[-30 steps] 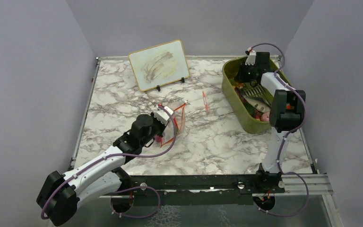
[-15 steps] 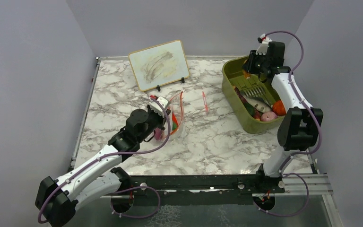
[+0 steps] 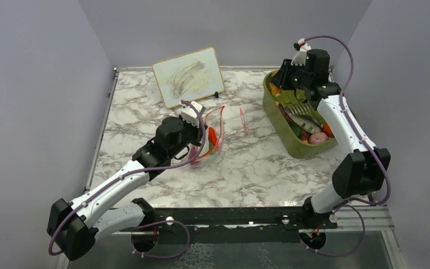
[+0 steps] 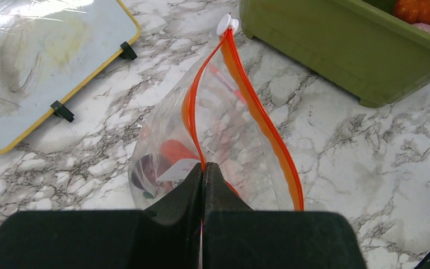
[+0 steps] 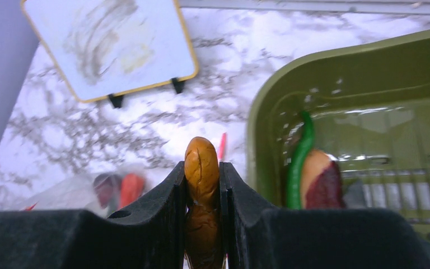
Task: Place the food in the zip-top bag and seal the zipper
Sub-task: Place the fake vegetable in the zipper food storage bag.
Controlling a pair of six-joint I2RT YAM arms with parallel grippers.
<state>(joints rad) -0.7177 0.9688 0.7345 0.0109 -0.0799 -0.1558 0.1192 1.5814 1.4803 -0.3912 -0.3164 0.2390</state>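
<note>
Left tool [image 4: 202, 168]: pinches flat, jaws fully together, on one lip of the clear floppy plastic zip-top bag [image 4: 229, 134], right at its thin red-orange zipper strip [image 4: 260, 120]. Bag: hangs crinkled and glossy from that pinch over the middle of the grey-veined white marble desk [image 4: 369, 151], mouth gaping, both strip halves bowed apart and joined at a small white plastic slider tab [image 4: 228, 24] at the far end. Inside, low down: a smooth orange-red carrot-like toy piece [image 4: 174, 150] beside a rounded dark purple-red piece [image 4: 144, 171]. Right tool [image 5: 202, 168]: clamps narrowly on a glossy orange-brown oblong toy food piece [image 5: 201, 159] with a lengthwise crease, upright between matte black fingers, raised near the left rim of the olive-green round-cornered plastic bin [image 5: 336, 73]. In the bin: a slim curved green bean-like piece [image 5: 300, 151] touching a tan and dark red lump [image 5: 320, 182]. On the desk between bag and bin: a thin red-pink pen-like stick [image 3: 242, 119]. Farther back: a smudged white board with yellow frame [image 3: 188, 77], propped on small black feet.
</note>
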